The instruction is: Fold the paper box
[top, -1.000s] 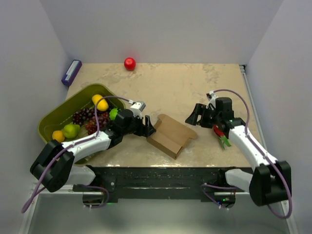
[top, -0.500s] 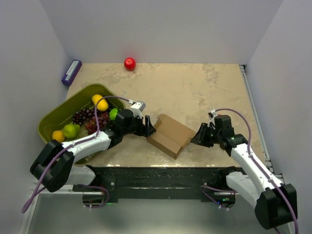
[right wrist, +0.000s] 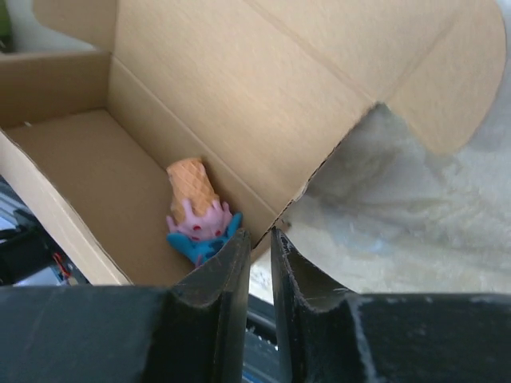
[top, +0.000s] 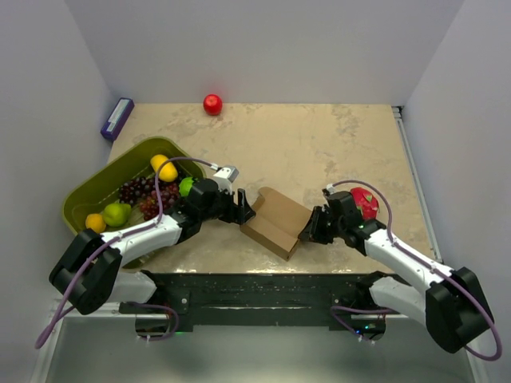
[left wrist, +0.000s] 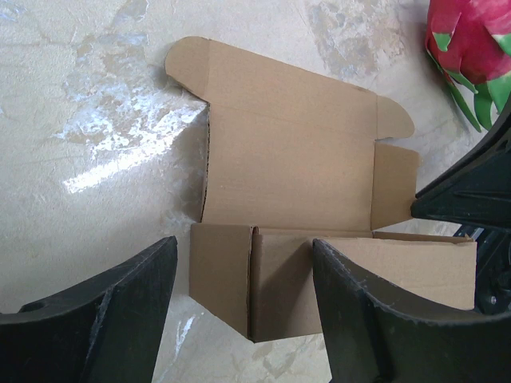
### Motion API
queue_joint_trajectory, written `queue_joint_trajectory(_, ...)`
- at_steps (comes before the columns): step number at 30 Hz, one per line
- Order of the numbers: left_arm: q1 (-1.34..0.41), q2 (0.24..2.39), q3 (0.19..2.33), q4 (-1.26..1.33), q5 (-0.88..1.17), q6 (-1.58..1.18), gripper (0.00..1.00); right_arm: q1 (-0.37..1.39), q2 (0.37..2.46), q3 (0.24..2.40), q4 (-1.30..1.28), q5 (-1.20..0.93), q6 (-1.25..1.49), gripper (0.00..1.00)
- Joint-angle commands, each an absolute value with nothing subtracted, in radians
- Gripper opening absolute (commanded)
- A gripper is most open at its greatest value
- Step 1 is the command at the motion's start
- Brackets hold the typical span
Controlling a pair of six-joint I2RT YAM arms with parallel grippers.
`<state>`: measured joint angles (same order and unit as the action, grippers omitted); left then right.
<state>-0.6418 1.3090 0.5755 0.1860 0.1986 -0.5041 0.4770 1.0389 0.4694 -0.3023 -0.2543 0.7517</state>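
Observation:
The paper box (top: 279, 221) is plain brown cardboard, lying open near the table's front edge with its lid flap (left wrist: 287, 128) flat behind the tray part (left wrist: 319, 275). My left gripper (top: 243, 209) sits at the box's left end, its fingers (left wrist: 120, 319) spread wide on either side of the end wall without touching it. At the right end is my right gripper (top: 307, 227). It has closed to a narrow slit (right wrist: 259, 247), with a small side flap of the box caught at its tips. A small toy ice cream (right wrist: 196, 211) lies inside the box.
A red dragon fruit (top: 365, 202) lies just behind the right arm. An olive-green basket (top: 92, 187) of fruit stands at the left, under the left arm. A red apple (top: 212, 104) and a purple packet (top: 116, 118) lie along the back edge.
My right arm swung forward and left from beside the dragon fruit to the box's right end, and its jaws closed. The left arm and the box stayed put.

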Motion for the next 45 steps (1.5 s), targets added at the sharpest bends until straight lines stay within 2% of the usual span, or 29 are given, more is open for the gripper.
queue_joint_trajectory(1, -0.644, 1.304, 0.591, 0.196, 0.206, -0.491, 0.72, 0.480, 1.066, 0.485, -0.178, -0.202, 0.778, 0.20)
queue_joint_trajectory(10, -0.644, 1.308, 0.591, 0.196, 0.206, -0.489, 0.72, 0.503, 1.232, 0.456, -0.049, -0.215, 0.779, 0.19)
queue_joint_trajectory(14, -0.643, 1.312, 0.591, 0.198, 0.207, -0.489, 0.72, 0.534, 1.282, 0.466, -0.060, -0.157, 0.781, 0.20)
queue_joint_trajectory(18, -0.643, 1.312, 0.592, 0.196, 0.207, -0.489, 0.72, 0.551, 1.315, 0.465, -0.089, -0.081, 0.779, 0.22)
queue_joint_trajectory(22, -0.643, 1.312, 0.589, 0.195, 0.206, -0.486, 0.72, 0.552, 1.316, 0.471, -0.090, -0.095, 0.782, 0.25)
queue_joint_trajectory(26, -0.644, 1.310, 0.589, 0.190, 0.204, -0.483, 0.72, 0.546, 1.243, 0.544, -0.199, -0.088, 0.758, 0.36)
queue_joint_trajectory(27, -0.644, 1.310, 0.589, 0.190, 0.204, -0.483, 0.72, 0.528, 1.212, 0.593, -0.234, -0.072, 0.747, 0.44)
queue_joint_trajectory(30, -0.643, 1.307, 0.588, 0.190, 0.204, -0.483, 0.72, 0.434, 1.148, 0.644, -0.325, -0.067, 0.695, 0.54)
queue_joint_trajectory(35, -0.643, 1.302, 0.586, 0.192, 0.206, -0.483, 0.72, 0.255, 1.112, 0.647, -0.396, -0.092, 0.609, 0.61)
queue_joint_trajectory(45, -0.644, 1.299, 0.586, 0.190, 0.209, -0.480, 0.72, 0.232, 1.192, 0.519, -0.243, -0.100, 0.663, 0.67)
